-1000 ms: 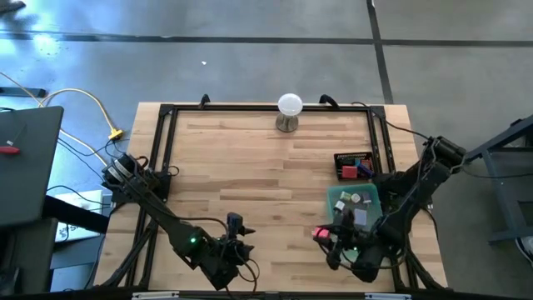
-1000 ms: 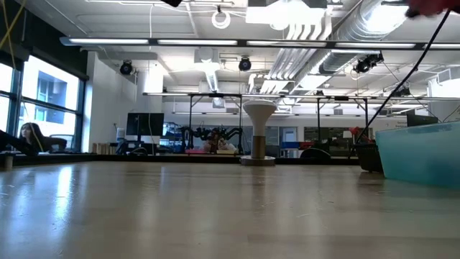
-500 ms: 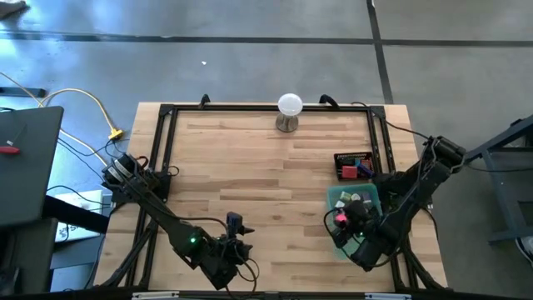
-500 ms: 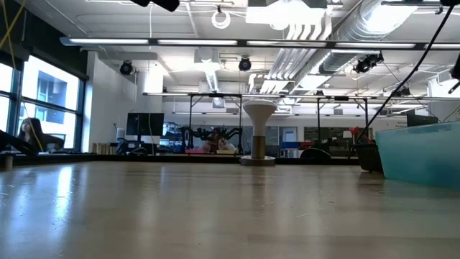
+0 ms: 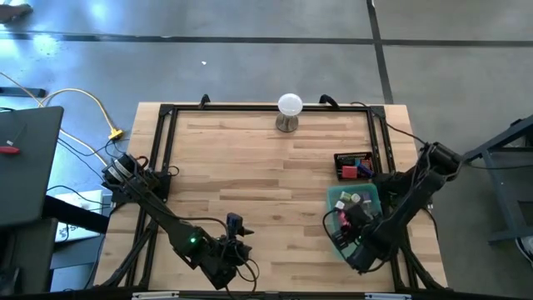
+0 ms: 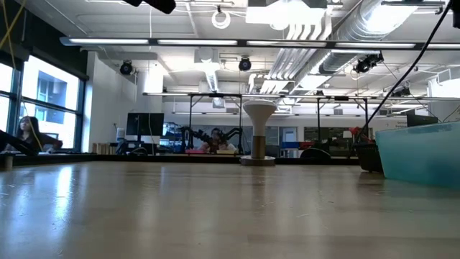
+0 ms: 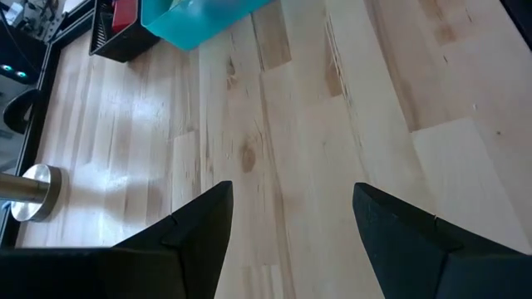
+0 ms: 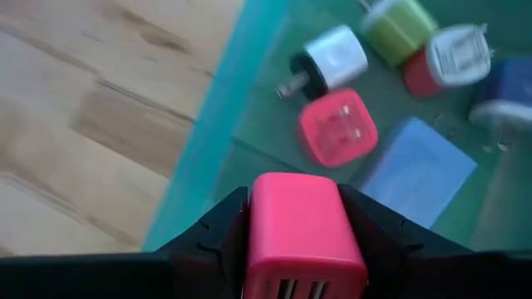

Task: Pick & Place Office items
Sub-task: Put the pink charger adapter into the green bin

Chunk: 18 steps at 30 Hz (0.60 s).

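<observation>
Office item in play: a pink blocky charger point(image 8: 304, 226), pinched between your right gripper point(image 8: 291, 237) fingers, hanging over the inside of the green tray point(image 8: 218, 124). Release now and it should drop into the tray. Farther in lie other pieces, a pink one point(image 8: 337, 126) closest; dropping there could bounce. Left gripper point(image 7: 287, 224), spread wide and empty, waits well apart.

A blocky pink office item point(image 8: 304, 228) hangs just over the teal tray point(image 8: 208, 124); more coloured pieces point(image 8: 337, 126) lie inside.
</observation>
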Tool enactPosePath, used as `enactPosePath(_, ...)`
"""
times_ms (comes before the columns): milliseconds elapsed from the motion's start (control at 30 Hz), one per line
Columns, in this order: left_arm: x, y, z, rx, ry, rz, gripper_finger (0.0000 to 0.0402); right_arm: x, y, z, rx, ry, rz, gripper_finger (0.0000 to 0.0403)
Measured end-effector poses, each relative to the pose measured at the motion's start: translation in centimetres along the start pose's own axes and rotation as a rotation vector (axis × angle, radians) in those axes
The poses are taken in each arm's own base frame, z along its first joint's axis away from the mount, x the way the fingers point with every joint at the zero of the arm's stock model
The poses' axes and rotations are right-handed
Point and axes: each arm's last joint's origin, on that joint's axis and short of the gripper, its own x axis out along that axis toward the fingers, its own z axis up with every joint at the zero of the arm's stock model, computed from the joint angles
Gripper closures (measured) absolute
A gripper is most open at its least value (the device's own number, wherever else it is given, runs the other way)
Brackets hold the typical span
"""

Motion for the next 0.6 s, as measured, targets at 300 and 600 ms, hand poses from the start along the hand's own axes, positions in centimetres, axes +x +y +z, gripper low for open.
enactPosePath(300,0.0,0.0,0.0,-0.014,0.000,0.000,0.0163,1.6,0.5,-0.4,-0.015,-0.047,-0.058,0.0255)
enactPosePath(600,0.0,0.0,0.0,-0.017,0.001,-0.001,0.0163,3.0,1.1,0.1,-0.048,-0.074,-0.129,0.0255)
